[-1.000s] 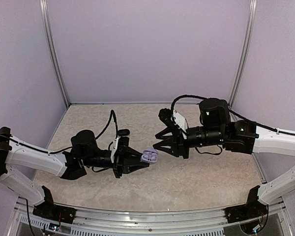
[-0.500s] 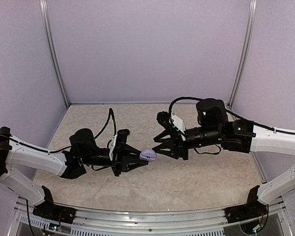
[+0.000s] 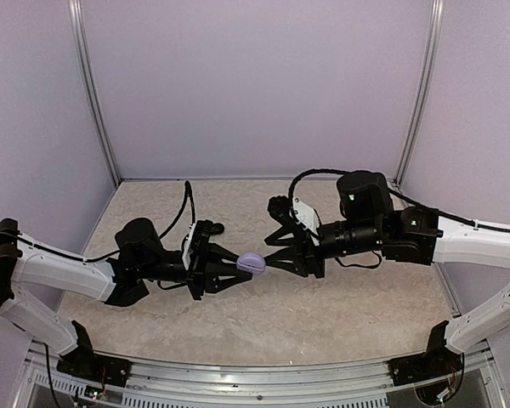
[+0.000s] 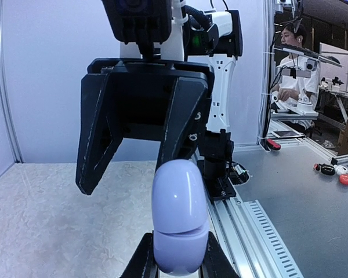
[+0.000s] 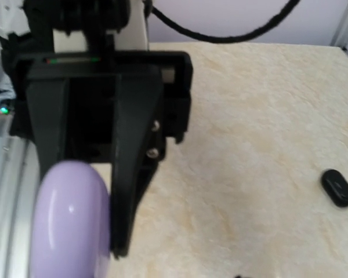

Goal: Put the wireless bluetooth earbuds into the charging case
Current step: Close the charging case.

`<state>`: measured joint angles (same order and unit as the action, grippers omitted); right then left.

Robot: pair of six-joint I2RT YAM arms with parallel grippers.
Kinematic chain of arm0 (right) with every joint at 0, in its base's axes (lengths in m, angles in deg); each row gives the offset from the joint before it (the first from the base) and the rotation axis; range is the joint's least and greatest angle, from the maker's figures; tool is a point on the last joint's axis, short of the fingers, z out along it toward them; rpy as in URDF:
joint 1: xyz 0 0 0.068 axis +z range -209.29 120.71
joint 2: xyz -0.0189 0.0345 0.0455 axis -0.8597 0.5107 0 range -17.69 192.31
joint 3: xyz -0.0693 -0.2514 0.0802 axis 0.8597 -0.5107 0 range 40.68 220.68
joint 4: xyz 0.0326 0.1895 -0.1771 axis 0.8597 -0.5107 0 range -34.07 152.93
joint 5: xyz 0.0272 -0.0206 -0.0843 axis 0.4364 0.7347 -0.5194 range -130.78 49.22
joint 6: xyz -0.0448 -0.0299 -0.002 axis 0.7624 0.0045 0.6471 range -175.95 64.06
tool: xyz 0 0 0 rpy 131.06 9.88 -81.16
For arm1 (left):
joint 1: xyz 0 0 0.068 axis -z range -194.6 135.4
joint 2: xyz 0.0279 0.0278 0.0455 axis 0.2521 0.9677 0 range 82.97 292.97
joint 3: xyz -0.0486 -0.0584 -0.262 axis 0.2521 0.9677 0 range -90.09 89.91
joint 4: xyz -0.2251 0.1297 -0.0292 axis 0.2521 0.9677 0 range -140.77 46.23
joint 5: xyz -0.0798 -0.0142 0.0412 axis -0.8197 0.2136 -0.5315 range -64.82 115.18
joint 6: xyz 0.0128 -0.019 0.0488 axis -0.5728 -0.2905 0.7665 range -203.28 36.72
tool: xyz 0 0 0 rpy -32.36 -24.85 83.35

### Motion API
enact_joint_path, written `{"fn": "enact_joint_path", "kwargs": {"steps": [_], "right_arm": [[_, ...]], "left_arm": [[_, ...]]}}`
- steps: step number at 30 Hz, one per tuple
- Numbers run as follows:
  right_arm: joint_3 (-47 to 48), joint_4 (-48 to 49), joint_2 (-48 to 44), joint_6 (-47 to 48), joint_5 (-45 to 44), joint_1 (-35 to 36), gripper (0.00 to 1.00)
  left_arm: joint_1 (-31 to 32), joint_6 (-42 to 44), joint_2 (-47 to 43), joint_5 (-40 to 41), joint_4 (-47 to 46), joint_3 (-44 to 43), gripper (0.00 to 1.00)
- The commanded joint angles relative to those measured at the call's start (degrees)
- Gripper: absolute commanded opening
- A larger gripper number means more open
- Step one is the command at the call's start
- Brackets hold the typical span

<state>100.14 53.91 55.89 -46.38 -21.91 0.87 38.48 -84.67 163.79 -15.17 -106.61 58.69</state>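
Watching from the near rail, I see the left claw clamped on the lower half of a lavender charging case. It holds the case off the table, rounded lid end pointing away from its own palm. The case's seam looks shut and no earbuds lie loose in sight, so I cannot tell whether they sit inside.

Straight ahead of the left claw's tips, the right claw faces it with jaws partly open. One finger is just behind the lid end; touching or not, I can't say.

My read is that this is the lid step, either opening it or pressing it closed. Next, the right claw must line up on the lid half alone while the left grip holds firm.

Farther back, past the left claw's wrist, a small black oval piece lies on the table, case or bud unclear.
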Motion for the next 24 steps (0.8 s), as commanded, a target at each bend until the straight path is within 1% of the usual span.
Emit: {"fn": "enact_joint_path", "kwargs": {"steps": [1,5,6,8,11,14,19,21,24], "right_arm": [[1.87,-3.67,-1.85,4.56,-1.73,2.40,0.47],[1.61,-5.74,-2.97,8.41,-8.15,2.90,0.50],[1.23,-5.44,-3.68,9.75,-9.44,3.16,0.53],[-0.57,-3.63,-5.57,12.21,-12.08,3.99,0.63],[-3.18,-0.11,-7.88,15.51,-15.64,5.26,0.71],[-3.34,1.37,-7.06,18.46,-20.29,7.24,0.71],[-3.83,5.74,-4.20,24.69,-30.35,11.69,0.71],[-4.34,7.83,-3.89,26.01,-31.57,12.37,0.71],[-4.44,8.92,-3.73,26.96,-31.16,12.61,0.71]], "left_arm": [[-2.93,-7.36,1.59,3.16,-2.50,-1.74,0.00],[-3.45,-10.19,1.98,2.10,-1.99,-2.46,0.00],[-3.49,-10.98,1.98,2.06,-1.93,-2.56,0.00],[-3.51,-12.84,2.02,2.11,-1.45,-3.03,0.00],[-3.36,-18.38,2.61,2.03,-3.31,-3.50,0.00],[-2.74,-24.23,3.68,1.87,-6.99,-3.75,0.00],[-0.99,-28.21,5.02,2.62,-5.74,-6.04,0.00],[-0.11,-28.15,5.06,3.90,-3.82,-6.74,0.00],[0.80,-29.08,5.35,4.01,-3.88,-7.33,0.00]]}}
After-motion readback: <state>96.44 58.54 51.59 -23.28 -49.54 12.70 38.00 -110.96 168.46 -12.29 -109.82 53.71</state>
